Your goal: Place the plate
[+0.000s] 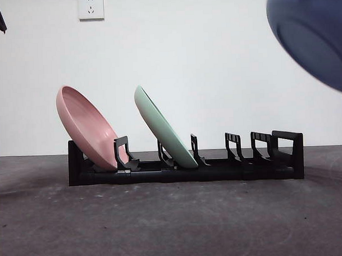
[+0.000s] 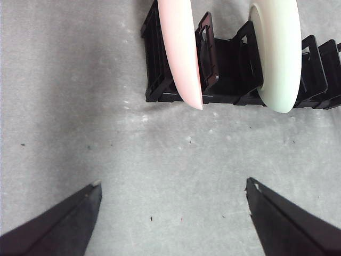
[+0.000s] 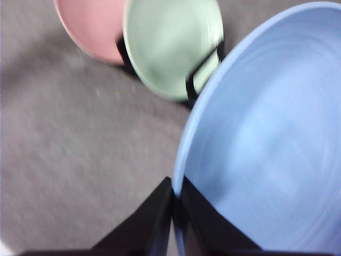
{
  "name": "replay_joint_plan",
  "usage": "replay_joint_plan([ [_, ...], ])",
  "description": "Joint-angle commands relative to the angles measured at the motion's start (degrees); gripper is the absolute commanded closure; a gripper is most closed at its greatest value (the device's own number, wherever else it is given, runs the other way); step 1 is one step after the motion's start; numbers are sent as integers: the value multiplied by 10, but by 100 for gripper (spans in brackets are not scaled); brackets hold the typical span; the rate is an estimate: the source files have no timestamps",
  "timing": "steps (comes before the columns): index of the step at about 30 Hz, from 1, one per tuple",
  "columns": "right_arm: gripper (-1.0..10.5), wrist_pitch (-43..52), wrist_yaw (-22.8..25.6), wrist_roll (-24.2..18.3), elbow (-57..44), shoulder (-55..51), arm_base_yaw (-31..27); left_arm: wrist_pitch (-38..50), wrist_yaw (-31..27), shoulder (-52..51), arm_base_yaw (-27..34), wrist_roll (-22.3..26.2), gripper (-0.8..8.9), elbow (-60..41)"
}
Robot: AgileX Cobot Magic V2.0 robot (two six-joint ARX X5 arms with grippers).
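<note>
Carrying the blue plate (image 3: 266, 133) toward the rack (image 1: 186, 171).
Right hand (image 3: 176, 213) is pinching its rim; left hand (image 2: 173, 213) is waiting open; next, probably lowering into a free slot.

Your rack (image 1: 186, 171) sits mid-frame on the counter (image 1: 174, 223). One plate (image 1: 85, 126) leans in its leftmost slot, a second plate (image 1: 164, 127) in a slot right of it. A third plate (image 1: 316, 33) hangs at upper right, above the rack's right end.

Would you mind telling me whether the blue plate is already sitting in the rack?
No, the blue plate hangs in the air, clear of the black rack, gripped at its rim by the right pincer.
</note>
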Motion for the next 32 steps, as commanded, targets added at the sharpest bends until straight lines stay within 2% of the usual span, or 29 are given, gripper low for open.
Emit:
replay_joint_plan([
  [1,933,6,37,-7,-19,-10,34,7,3,3,0,6,379,13],
  [5,933,10,101,0,-63,-13,98,7,3,4,0,11,379,13],
  [10,933,34,154,17,-116,-5,188,7,3,4,0,19,379,13],
  [17,933,63,228,28,-137,61,302,7,3,4,0,19,379,13],
  [24,933,135,229,28,-137,173,364,7,3,4,0,21,379,13],
  [32,933,225,226,15,-136,259,386,7,3,4,0,26,379,13],
])
